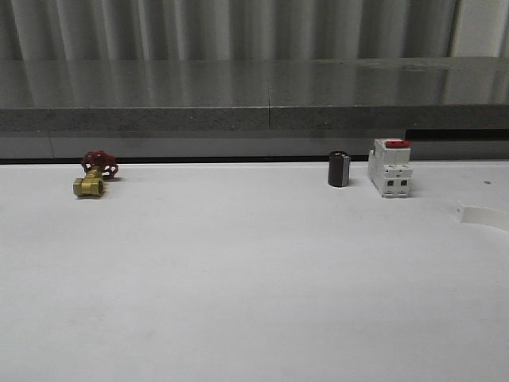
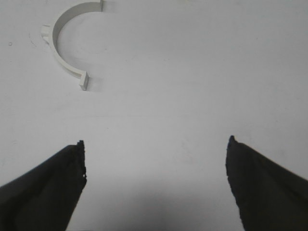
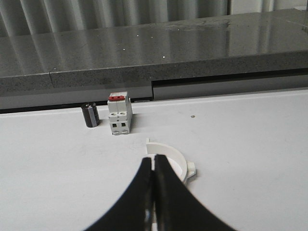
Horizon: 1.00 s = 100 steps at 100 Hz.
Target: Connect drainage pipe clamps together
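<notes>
One white half-ring clamp [image 2: 62,41] lies flat on the white worktop [image 2: 192,86], well ahead of the left end effector [image 2: 156,163], whose fingers are spread wide and hold nothing. The other half-ring clamp [image 3: 174,161] lies just past the tips of the right end effector [image 3: 153,166], which is pressed closed and holds nothing. Farther beyond it stand a white breaker block [image 3: 119,114] and a small dark cylinder [image 3: 90,115].

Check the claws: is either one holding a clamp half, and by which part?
Neither. Left claw is open over bare table, its clamp half lying apart. Right claw is shut, empty, above the other half.
</notes>
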Each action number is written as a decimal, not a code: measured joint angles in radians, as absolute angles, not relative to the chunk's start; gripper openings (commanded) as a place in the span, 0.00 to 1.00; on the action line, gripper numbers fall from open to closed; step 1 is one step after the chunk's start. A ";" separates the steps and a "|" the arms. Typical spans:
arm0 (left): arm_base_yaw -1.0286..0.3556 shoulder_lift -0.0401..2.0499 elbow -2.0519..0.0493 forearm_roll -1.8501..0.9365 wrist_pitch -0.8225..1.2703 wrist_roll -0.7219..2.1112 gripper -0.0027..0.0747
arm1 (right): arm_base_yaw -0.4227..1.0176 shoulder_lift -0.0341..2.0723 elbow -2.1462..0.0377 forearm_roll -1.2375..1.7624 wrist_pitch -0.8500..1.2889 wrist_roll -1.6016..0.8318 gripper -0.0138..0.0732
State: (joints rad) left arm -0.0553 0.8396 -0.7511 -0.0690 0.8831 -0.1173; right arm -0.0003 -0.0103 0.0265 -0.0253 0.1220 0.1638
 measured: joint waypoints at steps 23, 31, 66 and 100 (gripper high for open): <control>0.036 1.116 -0.894 -0.063 0.872 -0.045 0.79 | 0.000 -0.010 0.026 -0.025 0.122 0.164 0.02; 0.081 1.241 -0.964 -0.063 0.872 0.000 0.79 | 0.000 -0.010 0.026 -0.025 0.122 0.164 0.02; 0.209 1.703 -1.236 -0.063 0.866 0.152 0.79 | 0.000 -0.010 0.026 -0.025 0.122 0.164 0.02; 0.225 1.947 -1.407 -0.063 0.868 0.219 0.79 | 0.000 -0.010 0.026 -0.025 0.122 0.164 0.02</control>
State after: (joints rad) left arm 0.2250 1.9467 -1.4073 -0.0632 0.8677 0.2188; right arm -0.0003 -0.0103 0.0265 -0.0253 0.1220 0.1638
